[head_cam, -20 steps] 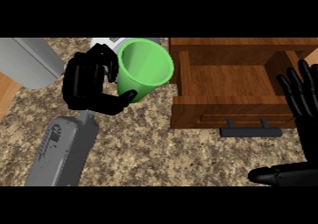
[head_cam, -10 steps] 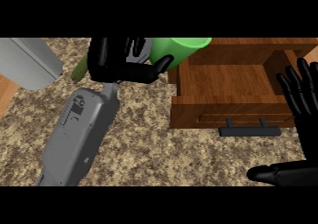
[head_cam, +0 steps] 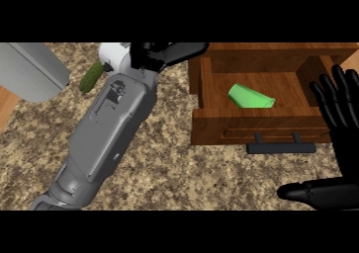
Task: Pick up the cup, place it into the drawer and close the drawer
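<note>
The green cup (head_cam: 250, 97) lies on its side inside the open wooden drawer (head_cam: 255, 126), apart from both hands. My left hand (head_cam: 161, 53) is at the top of the view, just left of the drawer's back corner, its fingers relaxed and holding nothing. My right hand (head_cam: 344, 111) stands open with fingers up at the right edge, beside the drawer's right wall. The drawer's black handle (head_cam: 281, 147) juts out at the front.
A grey appliance (head_cam: 25, 69) fills the upper left. A green cucumber (head_cam: 91, 77) lies on the speckled counter beside my left forearm (head_cam: 105, 133). A white object (head_cam: 112, 52) shows partly behind the left wrist.
The left hand carried the cup up and right to the drawer and let it go. The cup now lies in the drawer. The right hand has stayed still.
</note>
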